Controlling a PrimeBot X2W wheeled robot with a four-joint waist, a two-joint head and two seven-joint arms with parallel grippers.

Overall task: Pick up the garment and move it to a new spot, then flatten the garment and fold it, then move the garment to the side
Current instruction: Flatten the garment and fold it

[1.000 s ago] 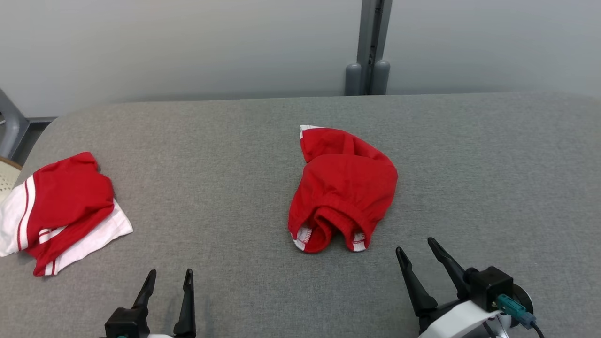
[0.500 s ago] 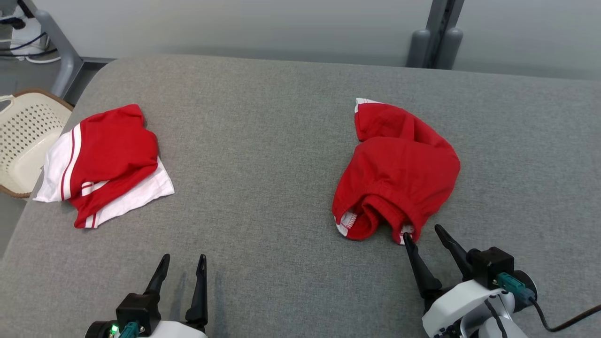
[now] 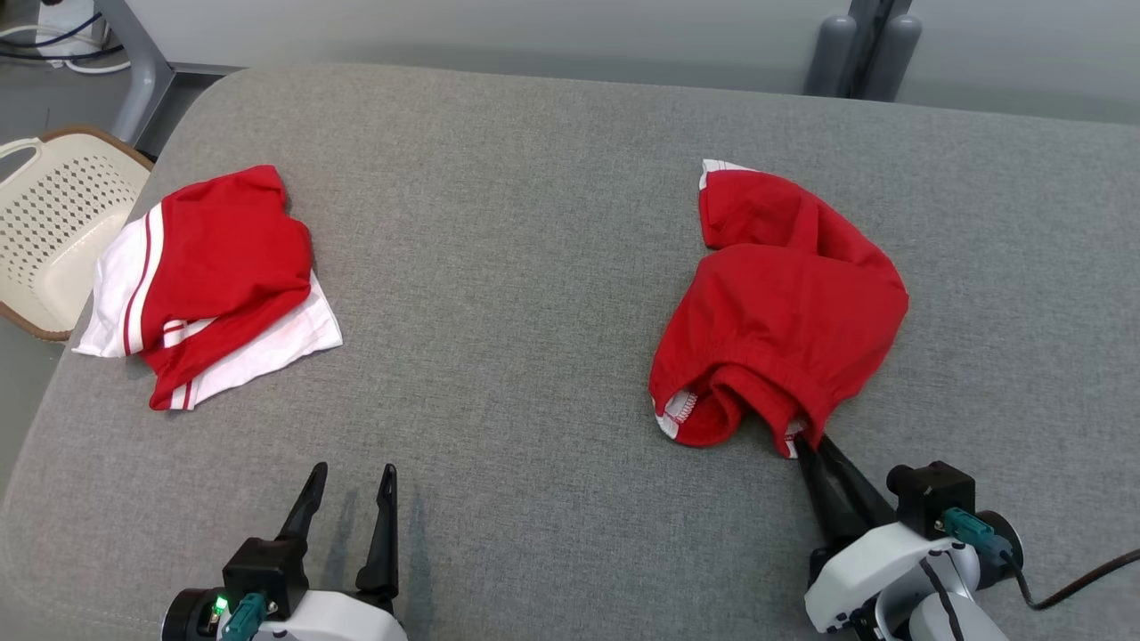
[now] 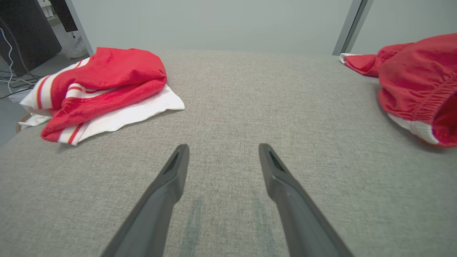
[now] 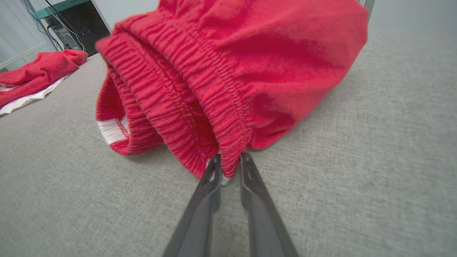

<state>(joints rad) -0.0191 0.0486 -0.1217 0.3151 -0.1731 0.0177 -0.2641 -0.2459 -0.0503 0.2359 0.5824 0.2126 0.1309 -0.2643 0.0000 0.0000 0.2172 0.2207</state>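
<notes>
A crumpled red garment (image 3: 784,303) with white trim lies on the right side of the grey padded table (image 3: 499,267), its elastic waistband turned toward me. My right gripper (image 3: 806,442) is at the waistband's near edge, its two fingers pinched on a fold of the band (image 5: 229,157). The garment (image 5: 250,64) bulks up just beyond the fingertips. My left gripper (image 3: 354,470) stands open near the table's front edge, nothing between its fingers (image 4: 223,148). In the left wrist view the garment (image 4: 417,78) lies far off to the right.
A folded red-and-white garment (image 3: 214,276) lies at the table's left edge. Beside it, off the table, stands a cream perforated basket (image 3: 44,223). A grey post (image 3: 859,44) rises behind the table's far edge. Bare grey surface lies between the two garments.
The head camera has swung left and down. My right gripper has reached forward to the waistband and closed its fingers on it. The left gripper has stayed open.
</notes>
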